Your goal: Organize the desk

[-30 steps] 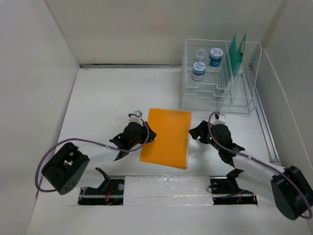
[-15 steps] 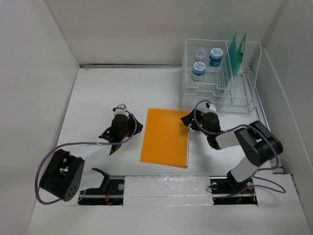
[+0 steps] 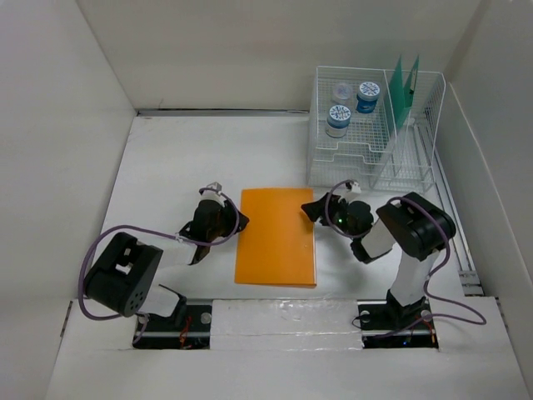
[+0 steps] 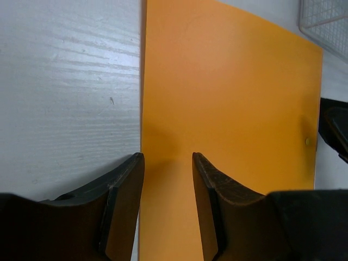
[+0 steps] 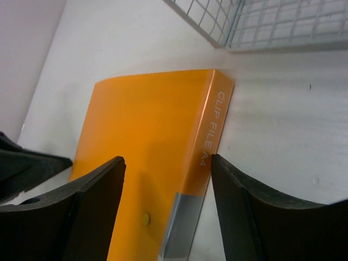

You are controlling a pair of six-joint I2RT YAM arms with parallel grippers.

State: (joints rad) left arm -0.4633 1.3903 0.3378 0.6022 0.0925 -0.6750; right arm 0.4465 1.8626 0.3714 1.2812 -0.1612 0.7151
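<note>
Orange clip file (image 3: 275,237) lies flat in the middle of the counter (image 3: 166,158), near the wire rack (image 3: 346,162) (far right corner). Left jaws partly spread over its left edge. Right jaws spread wide, straddling its spine. Neither pinches anything.

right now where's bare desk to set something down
Bare: the back-left desk, between the far wall, the wire rack and the orange file. Crowded: both arms' jaws flank the file, and the rack fills the back right corner.
</note>
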